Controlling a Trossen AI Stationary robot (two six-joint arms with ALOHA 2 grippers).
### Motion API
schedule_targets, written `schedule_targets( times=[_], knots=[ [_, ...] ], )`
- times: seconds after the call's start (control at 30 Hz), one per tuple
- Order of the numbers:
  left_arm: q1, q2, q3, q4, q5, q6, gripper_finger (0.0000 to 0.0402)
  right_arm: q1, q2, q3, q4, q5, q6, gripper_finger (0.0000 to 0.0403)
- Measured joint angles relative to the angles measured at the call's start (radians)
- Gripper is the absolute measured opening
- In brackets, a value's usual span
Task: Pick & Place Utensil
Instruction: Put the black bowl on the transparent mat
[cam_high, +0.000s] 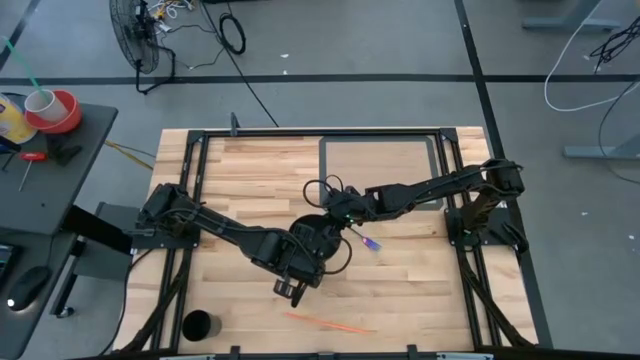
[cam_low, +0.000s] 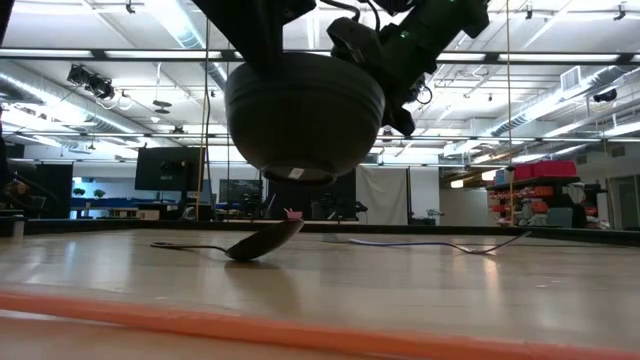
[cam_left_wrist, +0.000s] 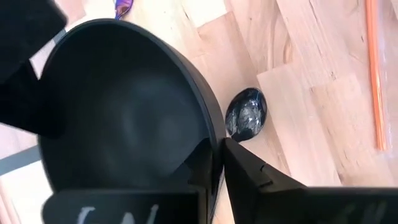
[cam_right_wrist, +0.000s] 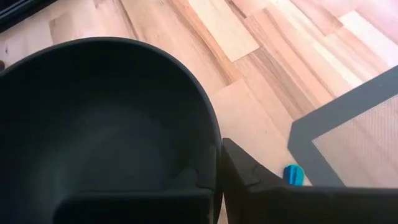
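**Worktop holdings – 1 bowl aloft, utensils below**

1. Wooden worktop (cam_high: 240, 180) – pale planks in a black frame. It carries every item listed here except the bowl and the claws.
2. Grey mat (cam_high: 380, 165) – lies flat on the far half of the worktop, dark-edged.
3. Black bowl (cam_low: 305, 110) – near the middle of the worktop, off the surface, with clear air under its base in the low view. It is held at the rim from 2 sides.
4. Left claw (cam_left_wrist: 217, 149) – reaches in from the left. Its 2 fingers are closed onto the bowl's wall, 1 inside and 1 outside.
5. Right claw (cam_right_wrist: 219, 155) – reaches in from the right and is closed on the bowl's rim the same way, nearly opposite the left claw (cam_high: 308, 262).
6. Black cup (cam_high: 197, 325) – upright at the near left corner, well apart from the bowl.
7. Orange straw (cam_high: 330, 322) – lies flat near the front edge.
8. Dark spoon (cam_low: 265, 240) – rests on the worktop directly beneath the raised bowl; its head shows just past the rim in the left wrist view.
9. Purple utensil (cam_high: 370, 243) – lies on the wood just right of the bowl, touched by neither claw.
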Motion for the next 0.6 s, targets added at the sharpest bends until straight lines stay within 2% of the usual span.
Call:
schedule_targets(
  times=[0.4,0.6],
  knots=[
    [0.0,-0.001,0.002,-0.021,-0.018,-0.044,0.0136,0.001,0.0,-0.001,-0.004,0.0,0.026,0.0002],
    [0.001,-0.018,0.002,-0.074,-0.011,-0.063,0.0165,0.002,0.0,-0.001,-0.003,0.004,0.026,0.0002]
  ],
)
